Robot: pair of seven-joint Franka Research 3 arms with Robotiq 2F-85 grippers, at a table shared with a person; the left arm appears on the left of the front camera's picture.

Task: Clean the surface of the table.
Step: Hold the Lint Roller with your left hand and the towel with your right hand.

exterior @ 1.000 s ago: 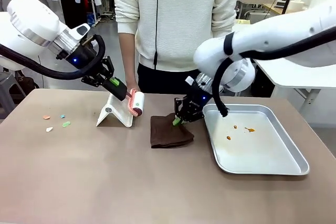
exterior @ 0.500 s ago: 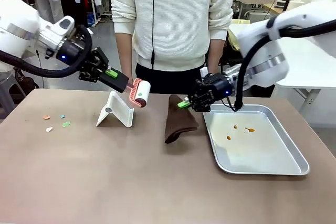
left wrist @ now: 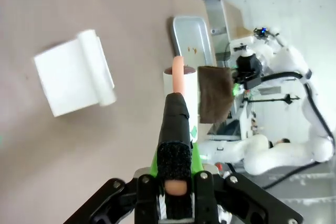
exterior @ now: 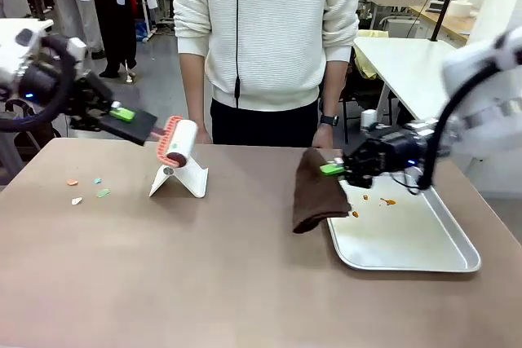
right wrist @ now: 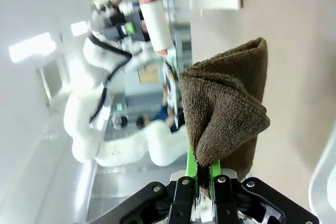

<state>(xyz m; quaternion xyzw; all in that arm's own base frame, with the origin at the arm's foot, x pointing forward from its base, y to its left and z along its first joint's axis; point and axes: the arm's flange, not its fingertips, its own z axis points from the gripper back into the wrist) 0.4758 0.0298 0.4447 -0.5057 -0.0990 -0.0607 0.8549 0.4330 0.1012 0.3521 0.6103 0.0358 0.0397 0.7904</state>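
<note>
My left tool (exterior: 122, 113) is clamped on the black handle of a lint roller (exterior: 175, 143). I have it raised over the far left part of the tabletop (exterior: 204, 283), with the roller's white drum and pink end pointing toward the middle. In the left wrist view the handle sits tight between the green pads (left wrist: 195, 157) and the drum sticks out ahead.

Just under the roller, a white folded stand (exterior: 181, 178) rests on the tabletop near the far edge. A few small coloured scraps (exterior: 86, 189) lie toward the left edge, well apart from the stand.

My right tool (exterior: 333, 169) is pinched shut on the top of a brown cloth (exterior: 316, 193), which hangs down beside the left rim of the metal tray (exterior: 424, 262). I cannot tell whether its lowest corner touches the tabletop. The tray sits by the right edge, with some orange specks (exterior: 383, 200) at its far end.

A person (exterior: 269, 38) in a pale sweater stands at the far edge.
</note>
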